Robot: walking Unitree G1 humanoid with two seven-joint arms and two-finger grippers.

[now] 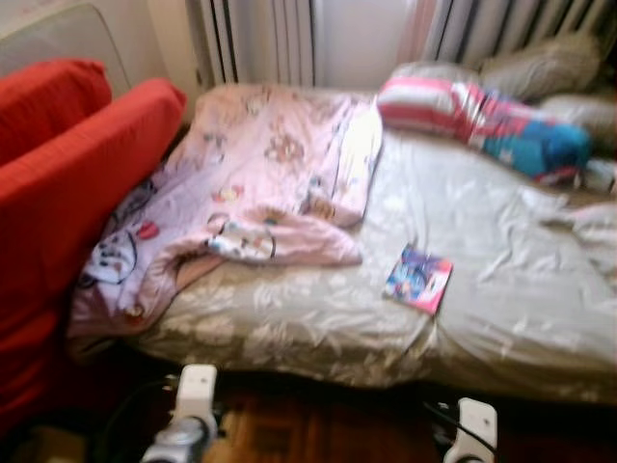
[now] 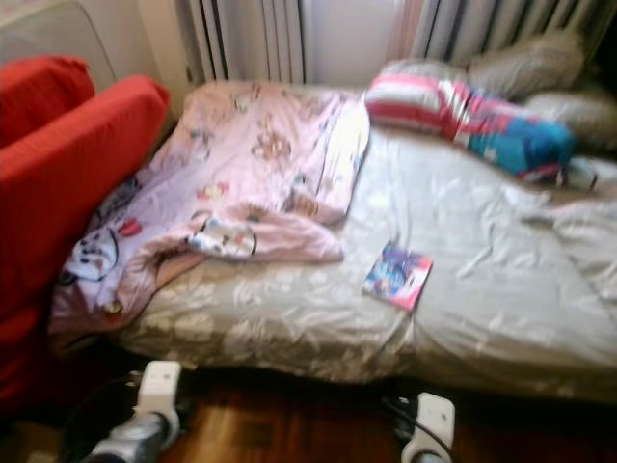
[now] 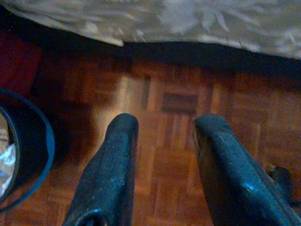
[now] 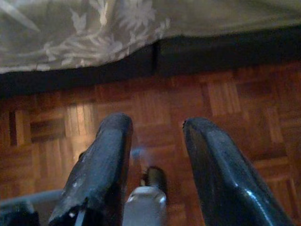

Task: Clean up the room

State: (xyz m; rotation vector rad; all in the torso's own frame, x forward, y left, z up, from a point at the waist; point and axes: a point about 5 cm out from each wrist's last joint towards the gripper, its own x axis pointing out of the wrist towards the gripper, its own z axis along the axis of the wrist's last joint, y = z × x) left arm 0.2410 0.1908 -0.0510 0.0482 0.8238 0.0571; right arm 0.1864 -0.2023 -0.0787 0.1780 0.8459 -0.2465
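Note:
A pink cartoon-print blanket (image 1: 260, 183) lies crumpled over the left part of the bed (image 1: 501, 289). A small colourful booklet (image 1: 418, 278) rests flat on the grey floral cover near the bed's front edge. A striped pink, white and blue bundle (image 1: 482, 118) lies by the pillows at the back right. Both arms hang low before the bed. My left gripper (image 3: 162, 136) is open over the parquet floor (image 3: 178, 103), nothing between its fingers. My right gripper (image 4: 155, 136) is open above the floor too, near the bed's hanging cover (image 4: 94, 33).
A red sofa (image 1: 67, 193) stands tight against the bed's left side. Grey pillows (image 1: 545, 63) lie at the back right, with curtains behind. A dark round bin with a blue rim (image 3: 23, 155) stands on the floor by my left gripper.

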